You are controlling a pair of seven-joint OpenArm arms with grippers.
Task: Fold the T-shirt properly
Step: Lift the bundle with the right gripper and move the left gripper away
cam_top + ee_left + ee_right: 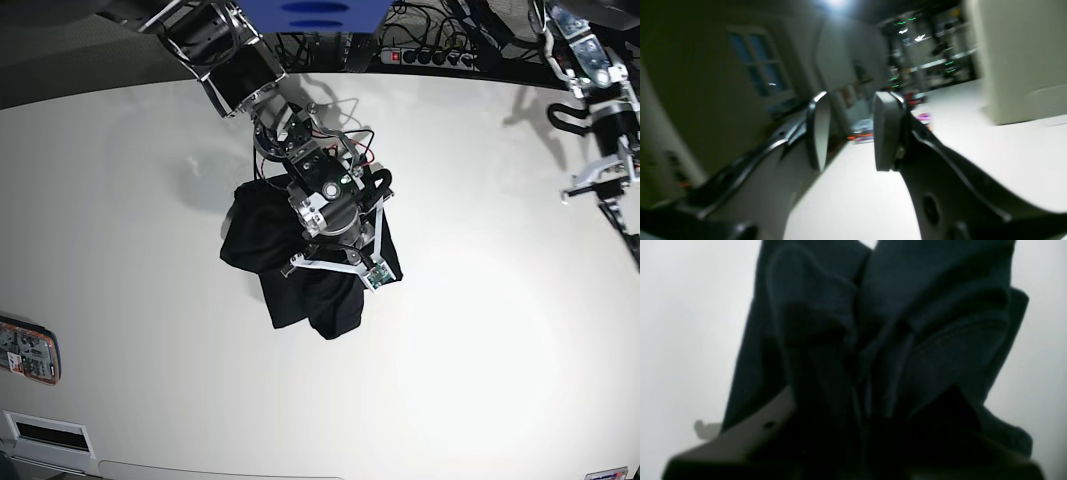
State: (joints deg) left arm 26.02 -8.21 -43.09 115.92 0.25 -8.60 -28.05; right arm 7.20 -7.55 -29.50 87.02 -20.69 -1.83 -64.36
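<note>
Base view: the T-shirt (300,285) is seen bunched in a dark heap near the middle of the white table (480,330), hanging from the right gripper (335,262), which is clenched on its upper folds (the fabric drapes down below the wrist and out to both sides). Right wrist view: black folds (893,340) are pressed up between the closed jaws and fill most of the frame, with pale table behind. Left wrist view: the left gripper (848,131) is held released, pads parted with nothing between them, well apart from the shirt high above the table's right side
</note>
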